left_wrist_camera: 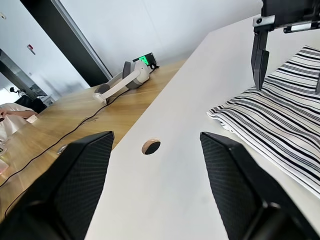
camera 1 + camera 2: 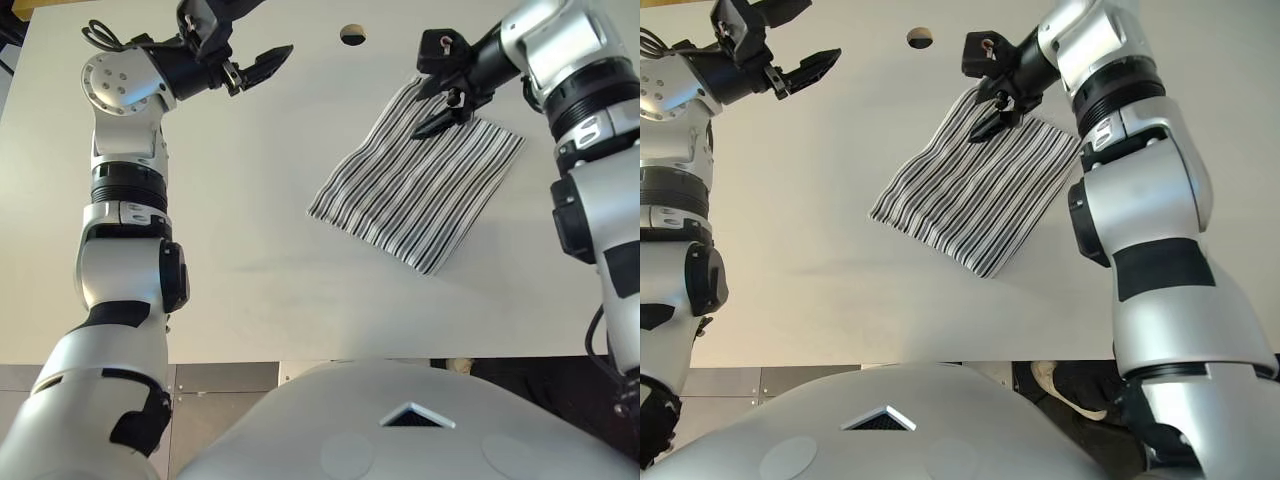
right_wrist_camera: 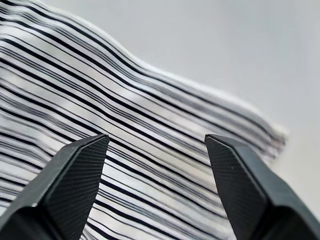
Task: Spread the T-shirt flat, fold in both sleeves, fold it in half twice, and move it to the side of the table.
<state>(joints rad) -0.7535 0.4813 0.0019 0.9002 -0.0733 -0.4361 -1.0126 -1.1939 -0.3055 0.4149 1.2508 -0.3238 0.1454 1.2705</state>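
Left gripper (image 2: 252,45): raised over the far left part of the table (image 2: 250,260), jaws spread wide, holding nothing, well apart from the garment; a round hole (image 2: 352,35) in the tabletop lies between the two grippers, near the far edge. T-shirt (image 2: 415,190): striped, lying as a compact layered rectangle on the right half of the table, turned diagonally; its long axis runs from far right to near left, one short edge toward the far side and one corner pointing at the robot. Right gripper (image 2: 428,108): positioned over the far corner of the T-shirt, jaws spread wide with striped fabric directly between and below them, nothing clamped; whether a fingertip touches the cloth cannot be told. Judgement: folding appears complete and only the transfer to the table side remains; the right arm is the nearer one, the garment lying immediately beneath it, so closing on that far corner and drawing the stack toward the right edge is the likely requirement; a single-corner grip may let the layers slide apart.
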